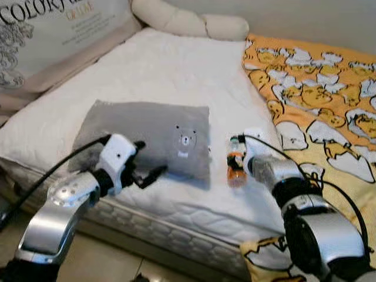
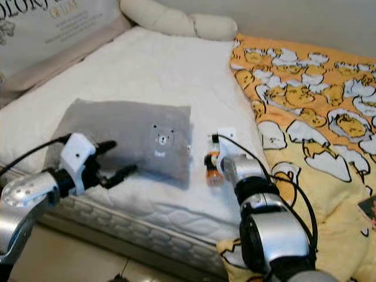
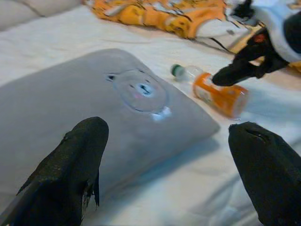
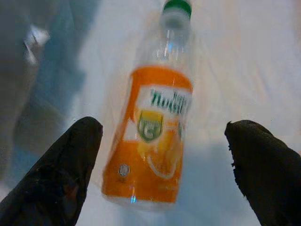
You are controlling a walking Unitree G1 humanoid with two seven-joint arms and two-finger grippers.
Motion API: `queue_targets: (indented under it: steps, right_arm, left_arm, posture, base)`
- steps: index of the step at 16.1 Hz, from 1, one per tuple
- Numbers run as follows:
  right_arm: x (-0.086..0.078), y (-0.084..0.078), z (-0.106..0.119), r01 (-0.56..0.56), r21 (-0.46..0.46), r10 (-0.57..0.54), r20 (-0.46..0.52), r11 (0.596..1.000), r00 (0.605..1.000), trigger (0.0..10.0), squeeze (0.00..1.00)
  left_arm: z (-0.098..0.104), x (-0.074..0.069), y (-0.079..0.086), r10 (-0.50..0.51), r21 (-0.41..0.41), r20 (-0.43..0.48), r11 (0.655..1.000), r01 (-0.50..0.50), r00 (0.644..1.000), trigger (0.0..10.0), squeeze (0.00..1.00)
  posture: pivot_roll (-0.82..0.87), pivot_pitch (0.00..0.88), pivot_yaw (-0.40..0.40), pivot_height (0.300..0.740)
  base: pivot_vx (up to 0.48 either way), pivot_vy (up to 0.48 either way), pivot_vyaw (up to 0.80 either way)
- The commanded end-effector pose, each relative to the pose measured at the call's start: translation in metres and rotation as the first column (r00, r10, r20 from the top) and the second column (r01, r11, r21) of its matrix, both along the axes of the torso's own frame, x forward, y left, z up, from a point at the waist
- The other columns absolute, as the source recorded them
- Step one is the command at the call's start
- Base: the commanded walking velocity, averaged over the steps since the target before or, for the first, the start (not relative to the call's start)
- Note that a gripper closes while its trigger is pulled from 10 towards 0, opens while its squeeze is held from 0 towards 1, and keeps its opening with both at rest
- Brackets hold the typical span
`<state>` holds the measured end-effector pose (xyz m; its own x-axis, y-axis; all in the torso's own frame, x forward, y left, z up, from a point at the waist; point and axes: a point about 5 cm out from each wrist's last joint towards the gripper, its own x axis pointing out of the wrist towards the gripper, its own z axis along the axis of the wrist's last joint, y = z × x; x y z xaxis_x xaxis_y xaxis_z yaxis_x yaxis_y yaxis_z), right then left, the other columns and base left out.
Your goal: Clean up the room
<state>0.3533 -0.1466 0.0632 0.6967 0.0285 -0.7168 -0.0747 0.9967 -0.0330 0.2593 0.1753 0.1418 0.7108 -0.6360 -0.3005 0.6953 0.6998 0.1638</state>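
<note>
Bed (image 1: pixel 158 70): white quilted mattress; orange cartoon-print blanket (image 1: pixel 317 88) over its right part.
Grey pillow (image 1: pixel 147 135): bear motif, lying flat near the front edge.
Left hand (image 1: pixel 147 170): fingers spread wide, hovering at the pillow's near edge, holding nothing.
Right hand (image 4: pixel 160 165): fingers wide apart, straddling the bottle without gripping it.
Bottle (image 4: pixel 157 127): orange label, green cap, on its side just right of the pillow.
Progress: early; nothing picked up yet, bottle and pillow remain.

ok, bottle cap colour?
Green, on the bottle lying on the bed; the right wrist view shows the cap best.
</note>
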Motion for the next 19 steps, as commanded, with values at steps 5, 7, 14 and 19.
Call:
queue_targets:
  steps: [5,7,14,19]
  right_arm:
    - [-0.013,-0.003,-0.021,0.049,0.038,-0.047,-0.07,0.998,0.996,10.0,0.0]
    - [-0.012,0.002,-0.022,0.096,0.165,-0.089,-0.044,0.982,0.995,10.0,0.0]
    - [-0.011,0.005,-0.022,0.097,0.188,-0.095,-0.019,0.977,0.995,0.0,0.0]
    - [-0.012,0.002,-0.023,0.118,0.187,-0.117,-0.019,0.975,0.993,0.0,0.0]
  left_arm:
    - [-0.002,-0.008,-0.013,-0.076,0.007,-0.038,0.997,0.076,0.996,10.0,0.0]
    - [-0.003,-0.009,-0.013,-0.082,0.008,-0.049,0.997,0.082,0.995,10.0,0.0]
    - [-0.005,-0.01,-0.012,-0.075,0.024,-0.064,0.997,0.076,0.995,10.0,0.0]
    - [-0.01,-0.011,-0.013,-0.095,0.032,-0.1,0.995,0.099,0.99,10.0,0.0]
  posture:
    - [0.02,0.078,-0.025,0.74]
    - [0.03,0.089,-0.026,0.74]
    - [0.04,0.094,-0.025,0.74]
    - [0.02,0.073,-0.013,0.74]
  base:
    - [0.0,0.0,0.0]
    - [0.0,0.0,0.0]
    - [0.0,0.0,0.0]
    - [0.0,0.0,0.0]
